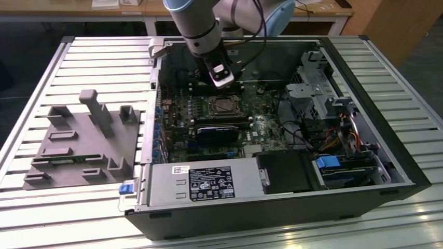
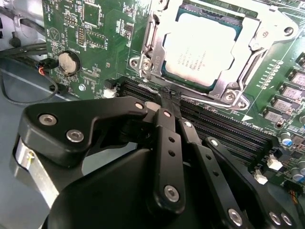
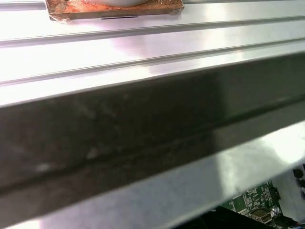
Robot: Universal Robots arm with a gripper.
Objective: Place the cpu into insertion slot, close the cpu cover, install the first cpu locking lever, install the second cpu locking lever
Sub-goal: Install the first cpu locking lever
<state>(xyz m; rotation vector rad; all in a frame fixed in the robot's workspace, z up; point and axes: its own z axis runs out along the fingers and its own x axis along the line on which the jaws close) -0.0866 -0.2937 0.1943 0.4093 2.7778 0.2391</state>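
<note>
Tool (image 1: 223, 82) (image 2: 169, 95): fingers drawn together, nothing gripped; tip over memory slots (image 2: 224, 129), just beside insertion slot (image 2: 167, 71), upper centre of exterior view. Cpu (image 2: 200, 47): seated in insertion slot. Cpu cover (image 2: 228, 88): down over cpu edges. Computer case (image 1: 277, 207): open, on slatted tabletop (image 1: 104, 57).

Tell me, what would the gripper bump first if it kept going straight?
Probably the long black memory slots beside the cpu cover; the gripper points down at them in the second wrist view, though depth is unclear.
</note>
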